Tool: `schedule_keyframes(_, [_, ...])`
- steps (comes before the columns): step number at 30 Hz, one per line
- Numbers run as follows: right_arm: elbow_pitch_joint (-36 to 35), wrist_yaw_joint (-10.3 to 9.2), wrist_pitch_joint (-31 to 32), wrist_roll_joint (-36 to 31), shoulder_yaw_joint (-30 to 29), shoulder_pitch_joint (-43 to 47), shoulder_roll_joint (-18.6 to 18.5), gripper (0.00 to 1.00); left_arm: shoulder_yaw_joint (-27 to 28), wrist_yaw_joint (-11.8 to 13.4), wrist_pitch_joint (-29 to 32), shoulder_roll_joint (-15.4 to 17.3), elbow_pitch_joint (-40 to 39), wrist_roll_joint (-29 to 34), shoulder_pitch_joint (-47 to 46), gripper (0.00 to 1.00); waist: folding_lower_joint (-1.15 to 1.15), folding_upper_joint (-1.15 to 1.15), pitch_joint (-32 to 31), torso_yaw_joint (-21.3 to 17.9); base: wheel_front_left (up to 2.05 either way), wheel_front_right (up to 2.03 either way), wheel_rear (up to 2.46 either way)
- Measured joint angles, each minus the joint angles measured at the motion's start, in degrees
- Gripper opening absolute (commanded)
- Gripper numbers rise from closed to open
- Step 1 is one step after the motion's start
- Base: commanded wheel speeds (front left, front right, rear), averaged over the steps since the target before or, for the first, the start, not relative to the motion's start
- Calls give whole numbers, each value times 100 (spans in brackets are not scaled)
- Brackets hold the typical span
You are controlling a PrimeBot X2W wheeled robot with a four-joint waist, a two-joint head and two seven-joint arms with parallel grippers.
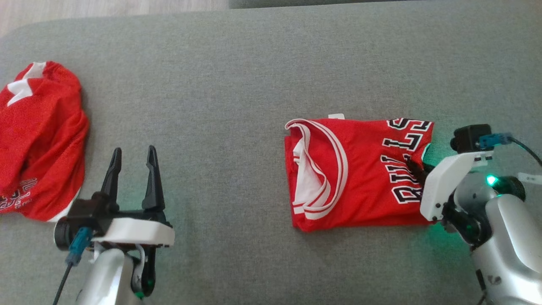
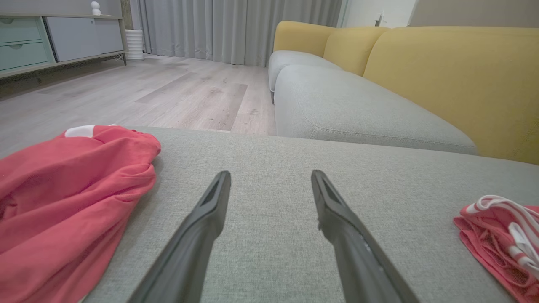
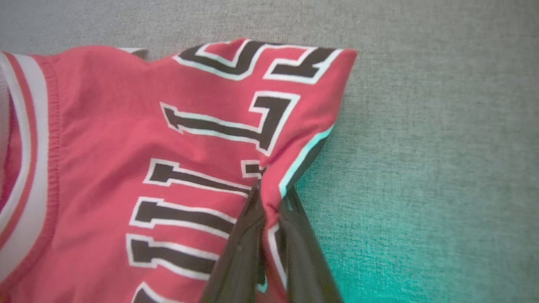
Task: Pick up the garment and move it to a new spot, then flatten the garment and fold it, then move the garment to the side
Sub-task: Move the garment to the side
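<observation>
Head view: the folded garment [image 1: 355, 173] lies right of centre on the cushion [image 1: 220, 84]. The right gripper [image 1: 414, 169] pinches its right edge, likely to drag it aside; the left gripper [image 1: 133, 159] waits, fingers apart.

Two red garments lying: folded jersey [image 1: 360, 173], crumpled garment [image 1: 38, 140]. Two grippers showing: left gripper [image 1: 134, 150], right gripper [image 3: 273, 190]. One grey cushion [image 1: 254, 63].

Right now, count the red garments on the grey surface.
2. The folded jersey lies right of centre, pinched by the right pincer; a crumpled garment lies far left, partly out of frame.
</observation>
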Motion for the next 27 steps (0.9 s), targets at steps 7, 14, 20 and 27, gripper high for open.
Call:
schedule_keyframes(7, [-190,0,-294,82,775,-239,-505,0,15,-31,-2,-13,-20,0,-144,100,0,0,128,-196,0,0,0])
schedule_keyframes(14, [-336,0,-561,82,1112,-1515,-1518,0,84,-25,-18,81,-229,85,-419,100,1,0,473,-798,0,0,0])
schedule_keyframes(20, [-44,0,-822,56,1027,-1931,-2015,0,82,-24,-18,156,-324,144,-797,100,1,0,788,-1244,0,0,0])
schedule_keyframes(27, [558,0,-1408,-290,950,-2580,-2350,0,35,7,66,291,-539,243,-1119,100,1,0,1271,-1750,0,0,0])
